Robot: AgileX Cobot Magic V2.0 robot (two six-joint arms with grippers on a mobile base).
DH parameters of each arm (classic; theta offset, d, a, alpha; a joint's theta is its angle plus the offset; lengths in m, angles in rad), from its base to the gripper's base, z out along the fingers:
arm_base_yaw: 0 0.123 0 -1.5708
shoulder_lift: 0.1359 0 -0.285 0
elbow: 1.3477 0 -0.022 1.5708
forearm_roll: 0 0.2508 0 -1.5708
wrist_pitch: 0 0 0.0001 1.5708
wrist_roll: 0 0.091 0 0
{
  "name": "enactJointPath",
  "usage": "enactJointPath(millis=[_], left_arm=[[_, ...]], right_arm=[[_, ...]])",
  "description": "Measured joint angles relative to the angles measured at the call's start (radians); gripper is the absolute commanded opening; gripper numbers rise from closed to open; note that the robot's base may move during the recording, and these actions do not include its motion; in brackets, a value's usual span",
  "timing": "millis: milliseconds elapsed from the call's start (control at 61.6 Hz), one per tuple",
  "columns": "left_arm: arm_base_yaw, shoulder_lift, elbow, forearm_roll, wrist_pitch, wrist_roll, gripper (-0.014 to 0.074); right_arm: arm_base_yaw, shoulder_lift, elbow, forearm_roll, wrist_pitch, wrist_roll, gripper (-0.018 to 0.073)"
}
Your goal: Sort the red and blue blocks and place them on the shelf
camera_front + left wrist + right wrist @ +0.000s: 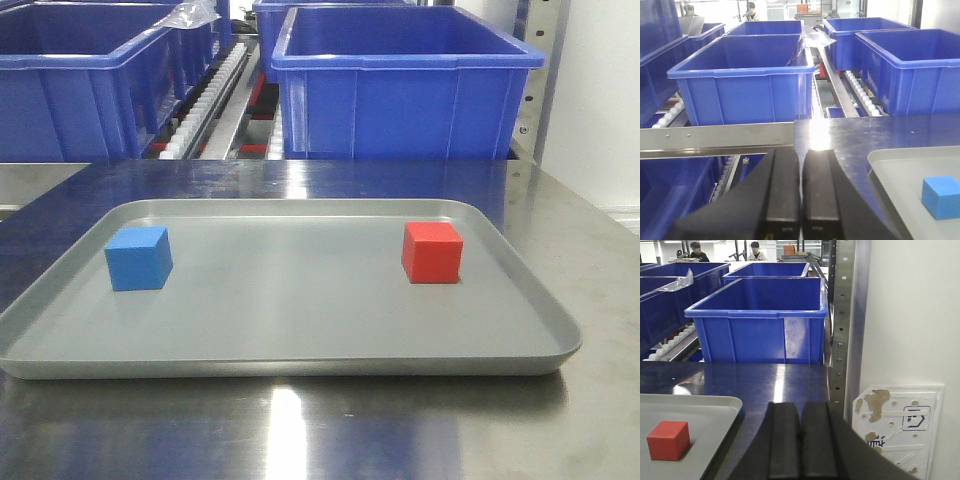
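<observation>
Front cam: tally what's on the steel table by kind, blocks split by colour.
red block: 1
blue block: 1
grey tray: 1
Total: 3

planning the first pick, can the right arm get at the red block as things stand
Probably yes. The red block sits uncovered on the tray, nothing close beside it, left of the right gripper. The gripper is shut, so it must open first.
</observation>
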Motion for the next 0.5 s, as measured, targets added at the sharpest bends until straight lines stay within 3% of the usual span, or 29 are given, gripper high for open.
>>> enactJointPath(millis=[503], left_arm=[[0.000,0.000,0.000,0.000,0.000,0.000,0.0124]], right_arm=[[0.000,0.000,0.000,0.000,0.000,0.000,0.0056]])
